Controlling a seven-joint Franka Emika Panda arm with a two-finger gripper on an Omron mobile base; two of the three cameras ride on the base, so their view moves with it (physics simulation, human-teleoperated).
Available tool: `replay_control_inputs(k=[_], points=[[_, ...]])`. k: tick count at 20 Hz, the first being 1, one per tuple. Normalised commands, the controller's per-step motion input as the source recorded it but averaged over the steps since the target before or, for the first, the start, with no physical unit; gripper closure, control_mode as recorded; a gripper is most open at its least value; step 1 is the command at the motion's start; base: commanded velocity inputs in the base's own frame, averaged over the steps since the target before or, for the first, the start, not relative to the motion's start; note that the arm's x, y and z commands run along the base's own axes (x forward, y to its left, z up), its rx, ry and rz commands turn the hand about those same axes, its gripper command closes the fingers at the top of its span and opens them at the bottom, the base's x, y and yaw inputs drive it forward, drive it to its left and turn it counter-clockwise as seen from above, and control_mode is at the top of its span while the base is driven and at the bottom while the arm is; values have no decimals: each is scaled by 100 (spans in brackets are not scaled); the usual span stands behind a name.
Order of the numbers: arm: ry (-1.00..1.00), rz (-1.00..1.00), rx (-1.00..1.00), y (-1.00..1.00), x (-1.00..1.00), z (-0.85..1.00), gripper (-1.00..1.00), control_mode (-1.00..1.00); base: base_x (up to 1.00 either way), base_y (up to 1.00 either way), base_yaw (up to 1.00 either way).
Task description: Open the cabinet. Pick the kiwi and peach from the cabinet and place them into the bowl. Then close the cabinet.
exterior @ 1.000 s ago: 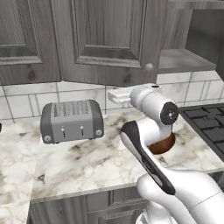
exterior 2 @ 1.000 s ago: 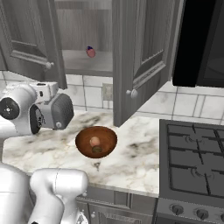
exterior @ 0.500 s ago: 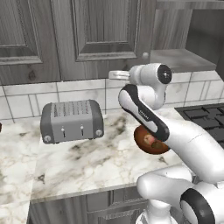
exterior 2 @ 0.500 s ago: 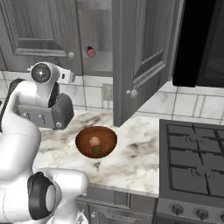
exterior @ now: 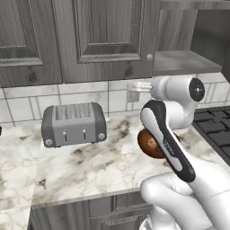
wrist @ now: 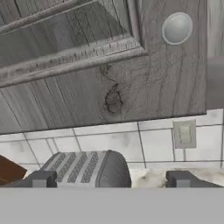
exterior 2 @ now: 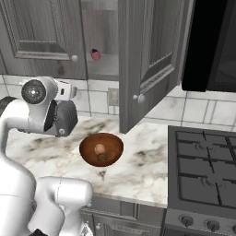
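Bowl (exterior 2: 101,148) holding peach (exterior 2: 99,148) (kiwi (exterior 2: 103,157) beside)

The wide dark grey wood-grain cabinet (exterior 2: 41,37) has its right door (exterior 2: 152,55) swung open and its left door shut. The glossy reddish-brown wooden bowl (exterior 2: 101,150) sits on the marble bench, holding the round orange-red peach (exterior 2: 99,149) and the small brown kiwi (exterior 2: 103,157).

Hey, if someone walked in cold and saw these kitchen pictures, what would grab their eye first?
The big white robot arm dominates the foreground, rising over the marble counter. Behind it, the dark grey wood-grain cabinet hangs with one tall door swung open above the glossy reddish-brown wooden bowl, which holds fruit. A boxy grey toaster sits against the tiled wall.
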Motion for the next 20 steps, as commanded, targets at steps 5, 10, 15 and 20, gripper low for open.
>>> replay_control_inputs(k=[5,10,15,20], points=[[-28,0,3,-75,-100,61,-100,-100,0,0,0],[-6,1,0,-51,-100,100,-100,-100,0,0,0],[6,2,-1,-29,-100,89,-100,-100,0,0,0],[15,3,-7,-41,-100,30,-100,-100,0,0,0]])
